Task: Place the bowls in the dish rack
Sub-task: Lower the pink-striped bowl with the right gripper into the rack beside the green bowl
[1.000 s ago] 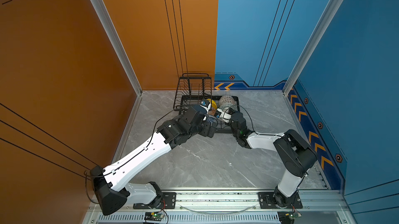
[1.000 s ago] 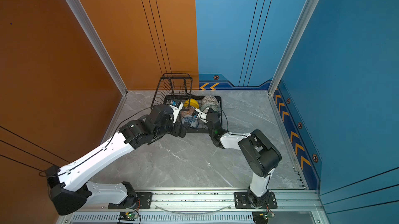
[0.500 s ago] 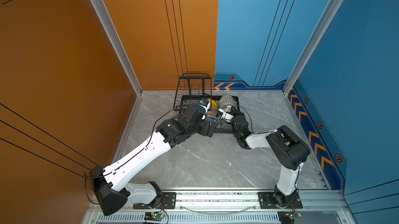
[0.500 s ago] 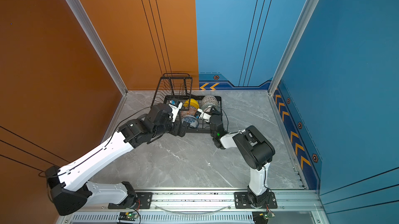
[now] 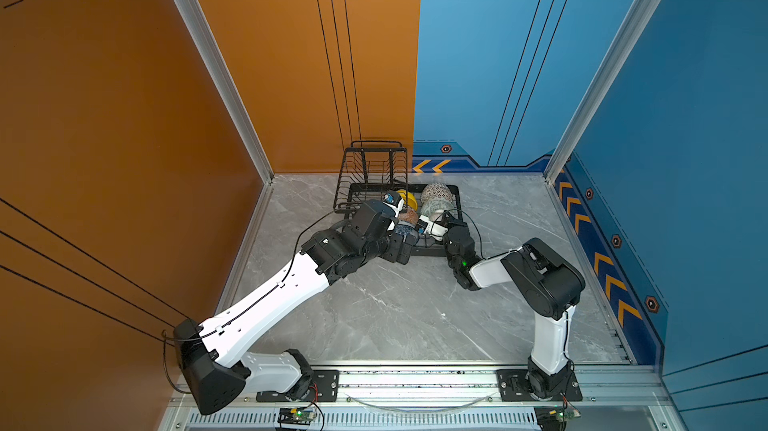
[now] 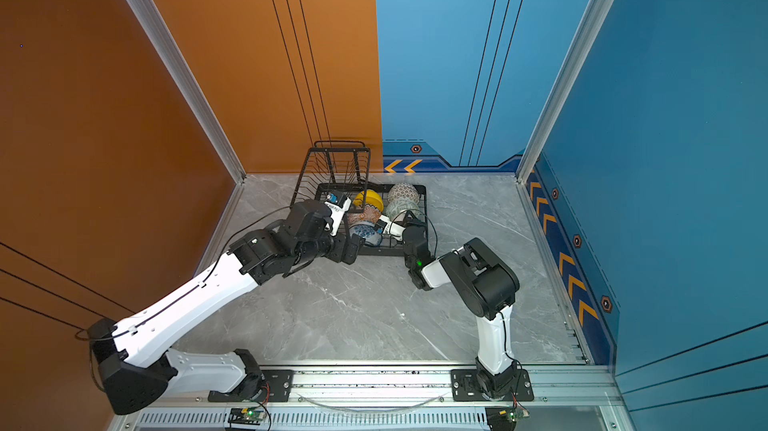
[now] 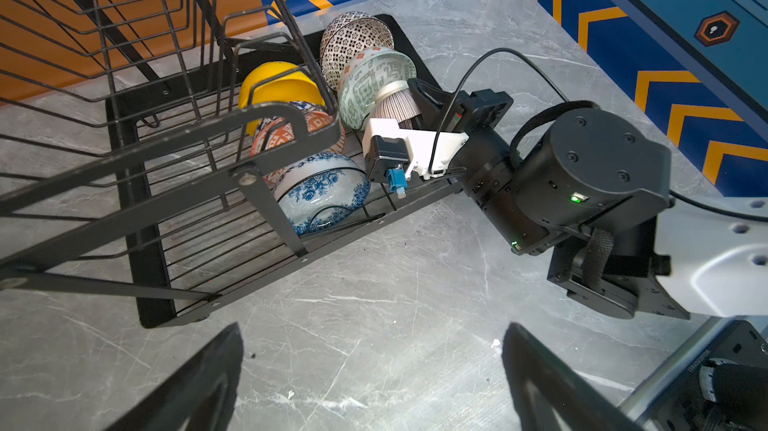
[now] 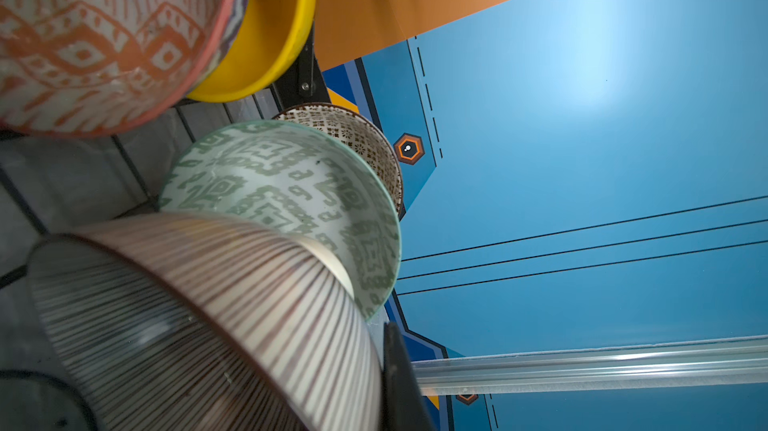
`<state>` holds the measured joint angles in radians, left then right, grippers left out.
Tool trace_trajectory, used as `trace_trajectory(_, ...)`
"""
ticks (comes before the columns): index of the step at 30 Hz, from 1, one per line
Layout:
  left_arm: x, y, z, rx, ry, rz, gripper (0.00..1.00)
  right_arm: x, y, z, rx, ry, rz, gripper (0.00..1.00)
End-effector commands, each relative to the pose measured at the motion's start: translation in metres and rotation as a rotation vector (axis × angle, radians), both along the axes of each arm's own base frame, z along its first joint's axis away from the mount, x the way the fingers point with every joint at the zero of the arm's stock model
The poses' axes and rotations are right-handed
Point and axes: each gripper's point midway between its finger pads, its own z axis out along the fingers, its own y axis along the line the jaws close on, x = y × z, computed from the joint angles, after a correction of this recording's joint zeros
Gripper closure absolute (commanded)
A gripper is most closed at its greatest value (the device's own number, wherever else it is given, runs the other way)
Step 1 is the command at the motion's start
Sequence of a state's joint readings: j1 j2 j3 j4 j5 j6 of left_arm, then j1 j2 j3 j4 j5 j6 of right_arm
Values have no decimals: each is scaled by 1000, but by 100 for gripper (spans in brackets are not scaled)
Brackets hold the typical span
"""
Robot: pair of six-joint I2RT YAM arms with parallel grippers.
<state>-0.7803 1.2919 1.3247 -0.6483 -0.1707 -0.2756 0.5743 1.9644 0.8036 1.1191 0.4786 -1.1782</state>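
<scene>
here, in both top views, the dish rack (image 5: 428, 252) sat at the far end of the marble-look tabletop (image 5: 395, 304), its raised basket tier (image 5: 374, 167) toward the orange wall. the bowls crowded the low tray: the yellow bowl (image 5: 409, 199), the dark fine-patterned bowl (image 5: 436, 191) and the blue-white floral bowl (image 6: 368, 234) could be picked out, while both arms met over the tray's near edge and hid their own fingers. in the left wrist view the left gripper (image 7: 370, 383) hung with its jaws wide apart and nothing between them, over tabletop just outside the rack. this view also gave what the top views could not: the right gripper (image 7: 411, 108) pinched on the rim of the pink striped bowl (image 7: 392, 106), whose foot leaned into the pale green patterned bowl (image 7: 374, 75), and the orange-white geometric bowl (image 7: 286, 138) wedged between yellow and floral. in the right wrist view only one finger (image 8: 399, 375) showed, lying against the striped bowl's rim, the other out of sight. this looked like the last bowl going in. doing it well would have meant lowering it until its rim rested on the wires with the green bowl propping its foot, letting go only then, and drawing the fingers back along the rim so nothing got dragged.
</scene>
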Motion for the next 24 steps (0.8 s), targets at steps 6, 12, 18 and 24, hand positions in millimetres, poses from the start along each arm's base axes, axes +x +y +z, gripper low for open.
trace_trajectory(6,-3,8,-2,5,8,-7,2,-9,9,-7,74,92,62,100)
trace_trajectory(12,-3,8,-1,1,9,-8,2,-14,9,-21,103,235,80,100)
trace_trajectory(18,-2,9,-3,3,14,-5,2,-14,9,-25,124,274,75,100)
trace_trajectory(24,-3,10,-5,5,17,-4,2,-12,10,-23,135,273,69,82)
